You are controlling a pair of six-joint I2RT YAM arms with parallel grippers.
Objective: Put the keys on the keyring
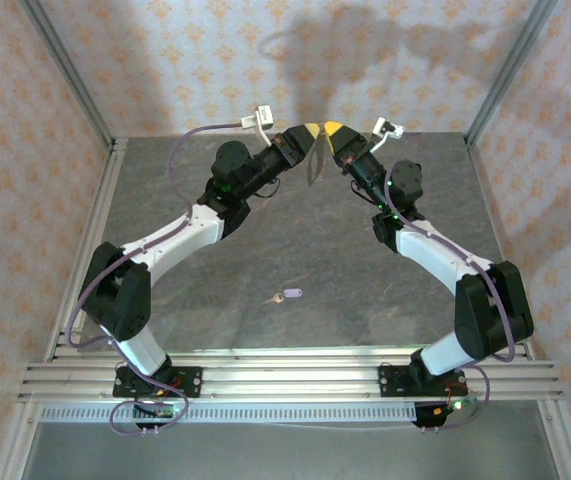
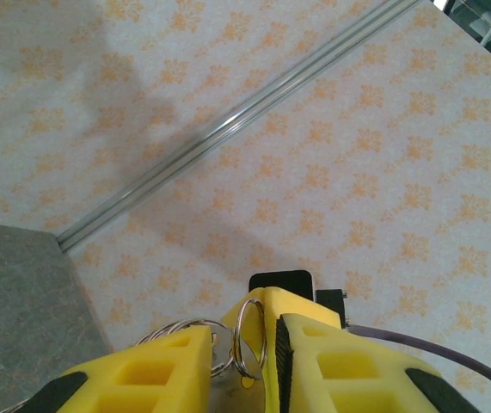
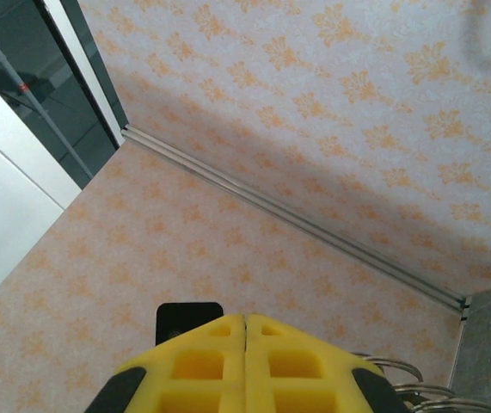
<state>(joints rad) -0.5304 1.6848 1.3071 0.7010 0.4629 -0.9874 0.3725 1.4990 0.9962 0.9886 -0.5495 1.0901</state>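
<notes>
Your key (image 1: 287,295), lilac head and short blade, lies flat on the grey table (image 1: 215,300), in the middle and towards the near side, with both arms well clear of it. The keyring (image 1: 312,165) is up in the air at the far middle, hanging as a thin sliver below the point where your two grippers meet. In the left wrist view it shows as bright wire loops (image 2: 238,342) standing in the gap between the yellow fingers of the left gripper (image 2: 252,331). Those fingers are apart, but you cannot tell whether they press on the wire. Your left gripper (image 1: 310,133) comes in from the left and your right gripper (image 1: 333,130) from the right, tips almost touching. The right gripper (image 3: 245,323) is clenched, finger against finger, with wire loops (image 3: 391,370) just beside its right finger. Whether it pinches the wire you cannot tell.
</notes>
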